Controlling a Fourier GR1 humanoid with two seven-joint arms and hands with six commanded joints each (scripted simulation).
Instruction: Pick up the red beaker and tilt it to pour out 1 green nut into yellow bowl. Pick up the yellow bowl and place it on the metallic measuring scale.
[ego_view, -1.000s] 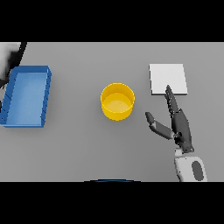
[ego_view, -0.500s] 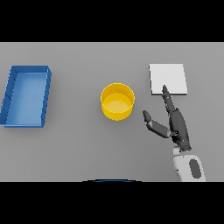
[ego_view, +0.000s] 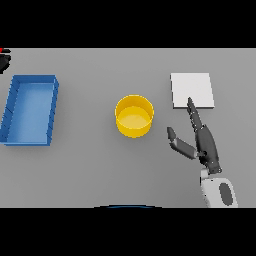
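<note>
Here, the blue tray (ego_view: 30, 110) lies far left on the table (ego_view: 100, 170). The scale (ego_view: 192, 90) sits right of the bowl (ego_view: 134, 116). My right hand (ego_view: 202, 142), in front of the scale, has straight, spread fingers holding nothing.

Yellow bowl (ego_view: 134, 116); blue tray (ego_view: 31, 110); pale, perhaps metallic scale (ego_view: 192, 90); grey table (ego_view: 100, 170).
</note>
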